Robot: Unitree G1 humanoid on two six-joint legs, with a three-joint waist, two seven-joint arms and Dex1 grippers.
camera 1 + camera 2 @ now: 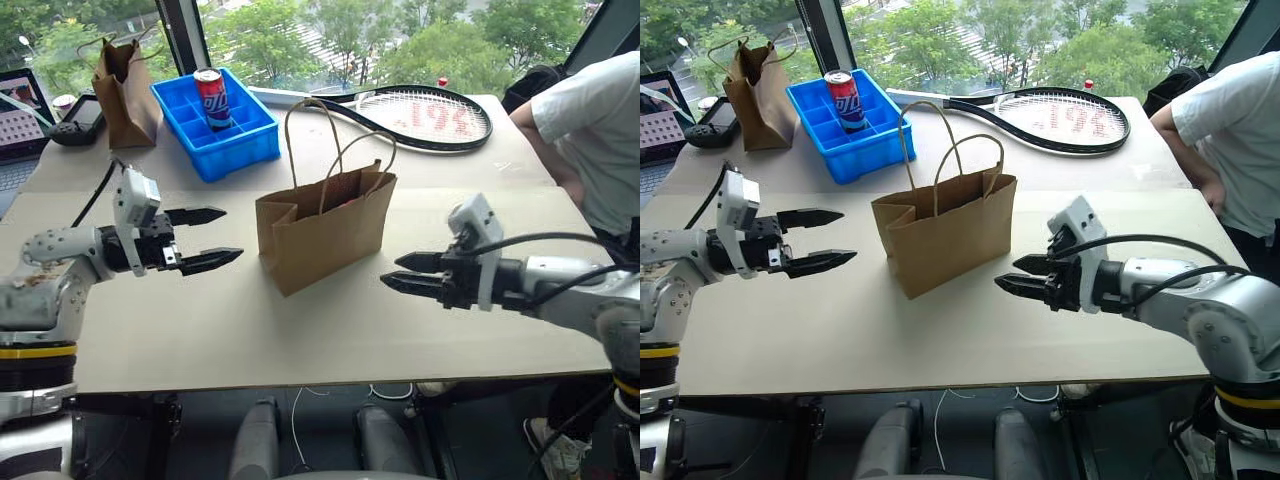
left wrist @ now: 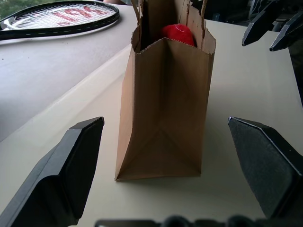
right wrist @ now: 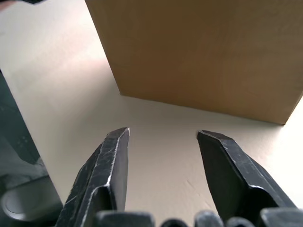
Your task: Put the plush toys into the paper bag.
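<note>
Two robot grippers hover low over a pale table (image 1: 300,340), nearest the viewer. On the left side, the left gripper (image 1: 212,238) points toward the middle with its two black fingers spread wide and nothing between them. On the right side, the right gripper (image 1: 400,272) points back the other way; its fingers stand a narrow way apart, also empty.

Between them, apart from both, stands the bag (image 1: 325,235). It is wide, plain brown kraft paper, upright with its mouth open, creased along its narrow side, with a zigzag-cut top edge. Two thin tan twine handles loop up above the mouth. From the left wrist view, looking at the bag's narrow side, the red toy (image 2: 177,34) shows inside near the top, a rounded bright red soft shape. Whether a green toy lies in there too cannot be told.

Farther back sit a blue tray (image 1: 235,145) holding a red can (image 1: 211,97), a darker, taller bag (image 1: 125,95) and a racket (image 1: 420,115). At the right edge stands a person (image 1: 600,130) in a white shirt.
</note>
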